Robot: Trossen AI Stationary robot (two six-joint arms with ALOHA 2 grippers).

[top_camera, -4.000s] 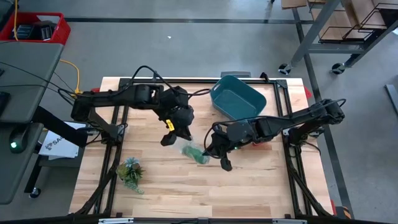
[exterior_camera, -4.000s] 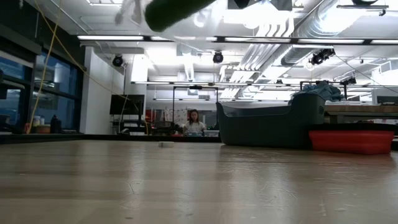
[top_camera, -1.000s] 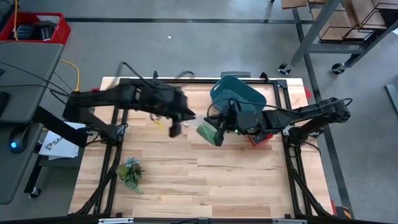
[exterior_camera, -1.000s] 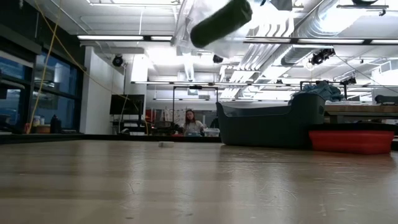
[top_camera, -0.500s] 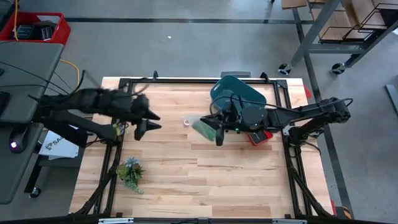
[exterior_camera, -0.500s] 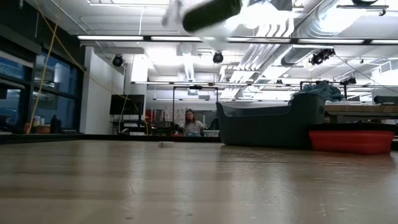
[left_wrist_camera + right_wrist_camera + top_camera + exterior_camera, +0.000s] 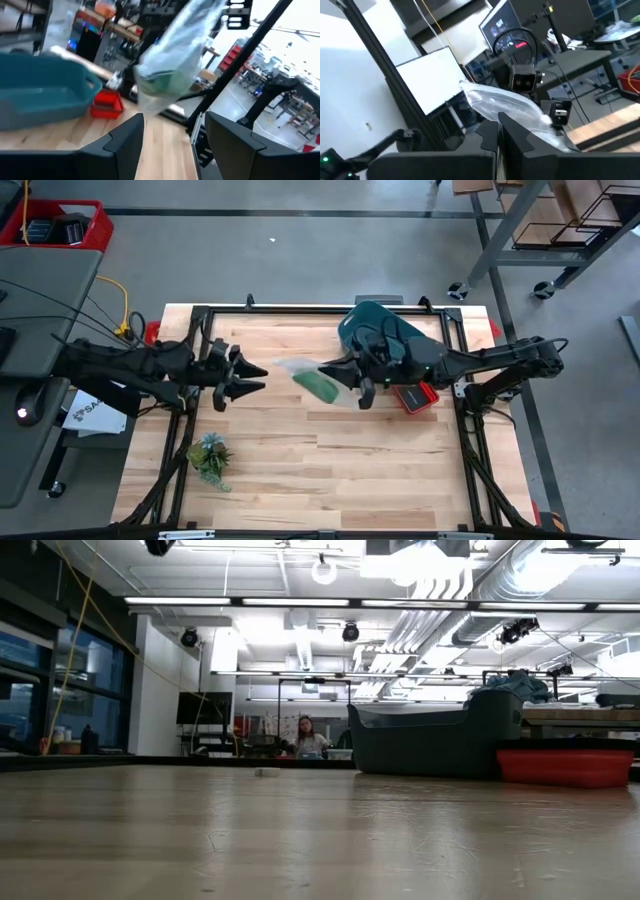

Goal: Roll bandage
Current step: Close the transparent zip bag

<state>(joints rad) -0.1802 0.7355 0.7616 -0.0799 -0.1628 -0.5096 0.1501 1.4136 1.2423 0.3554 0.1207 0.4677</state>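
Observation:
The bandage (image 7: 320,387) is a green roll inside a clear plastic bag (image 7: 295,370), held in the air above the middle of the table. My right gripper (image 7: 337,375) is shut on the bag and points toward the table's left. In the left wrist view the bag (image 7: 182,55) hangs high with the green roll (image 7: 161,82) showing through it. My left gripper (image 7: 248,378) stands open near the table's left side, pointing at the bag, with nothing between its fingers (image 7: 125,145). The low view shows neither the bag nor the grippers. My right gripper pinches the clear bag's edge (image 7: 517,117) between its two shut fingers (image 7: 490,137). The fingers lie about level and come from the table's right. The bag sticks out past the fingertips toward the left, lifted clear of the table, with the roll inside it.
A teal bin (image 7: 385,335) stands at the far right behind my right arm, with a red flat thing (image 7: 412,397) beside it. A small leafy plant (image 7: 210,458) sits near the front left. A small pale object (image 7: 266,772) lies far back on the table.
My left gripper has opened and drawn back from the bag toward the table's left edge. My right gripper has kept the bag, turned to point left, and carried it up and a little toward the table's far side. In the low view the green roll has risen out of the picture.

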